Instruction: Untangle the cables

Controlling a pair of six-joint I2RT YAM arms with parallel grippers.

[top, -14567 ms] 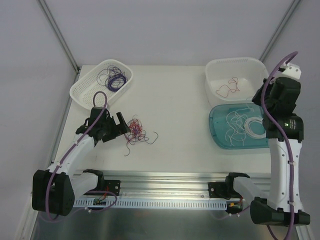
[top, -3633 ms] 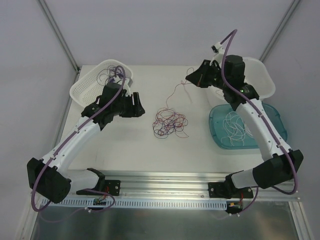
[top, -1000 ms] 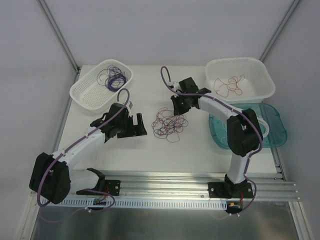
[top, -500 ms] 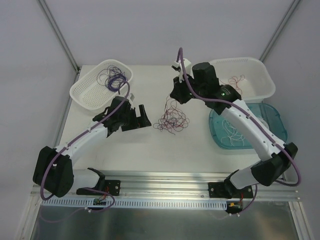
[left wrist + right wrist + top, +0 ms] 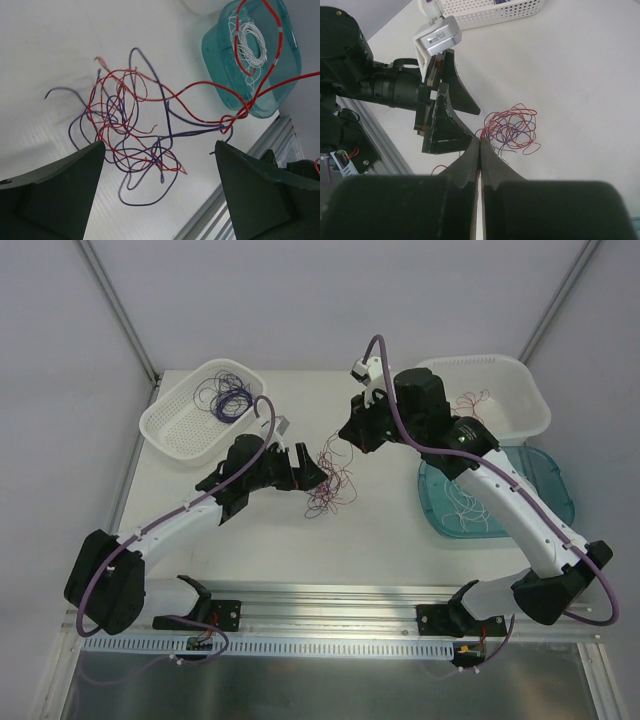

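Observation:
A tangle of thin red and dark purple cables (image 5: 325,485) hangs over the table's middle, its lower loops near the surface. My right gripper (image 5: 347,437) is shut on a red cable at the top of the tangle and holds it up. In the right wrist view the fingers (image 5: 470,160) pinch red wire, with the tangle (image 5: 512,130) beyond them. My left gripper (image 5: 308,470) is open, close beside the tangle's left side. In the left wrist view the tangle (image 5: 127,125) lies ahead of and between the left gripper's (image 5: 159,145) spread jaws, not gripped.
A white perforated basket (image 5: 170,425) at back left holds purple cables (image 5: 228,398). A white tub (image 5: 500,370) at back right holds a red cable (image 5: 468,405). A teal tray (image 5: 555,500) holds white cables (image 5: 465,502); it also shows in the left wrist view (image 5: 220,55).
My right gripper has lifted the tangle higher, so it hangs stretched and narrower. My left gripper has moved right, up to the tangle, and stays open.

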